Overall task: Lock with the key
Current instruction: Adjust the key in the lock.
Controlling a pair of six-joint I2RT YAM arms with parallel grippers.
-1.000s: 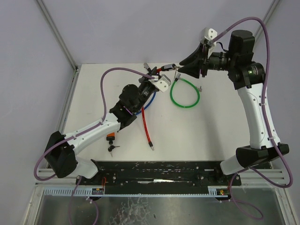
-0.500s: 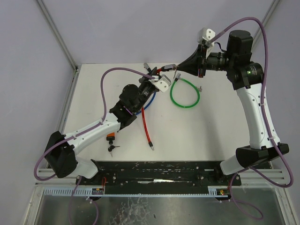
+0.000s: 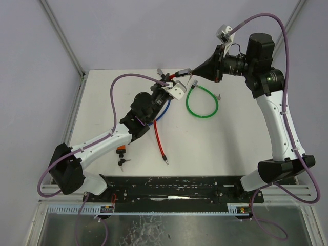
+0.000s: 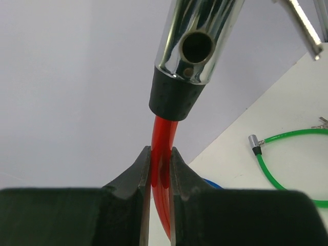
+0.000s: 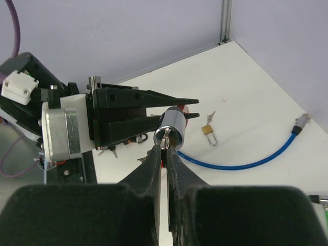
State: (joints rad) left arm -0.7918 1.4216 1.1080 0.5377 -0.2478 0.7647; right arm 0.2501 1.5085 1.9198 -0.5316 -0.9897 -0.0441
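Note:
A chrome lock cylinder [image 4: 197, 38] caps the end of a red cable [image 4: 164, 143]. My left gripper [image 4: 160, 164] is shut on the red cable just below the lock and holds it above the table's far edge [image 3: 182, 73]. In the right wrist view the key [image 5: 165, 141] sticks out of the lock's end face [image 5: 172, 128]. My right gripper [image 5: 165, 151] is shut on that key, roughly at right angles to the left gripper [image 3: 169, 84]. The rest of the red cable [image 3: 159, 136] trails down onto the table.
A green cable loop [image 3: 202, 101] lies right of the lock. A blue cable [image 5: 246, 161] and a small brass padlock [image 5: 208, 132] with keys lie under it. Another key set [image 3: 123, 162] and an orange piece [image 3: 121, 149] lie near the left arm.
My right gripper has closed its jaws onto the key at the lock's end, and its wrist has turned a little. The left arm has held still with the cable.

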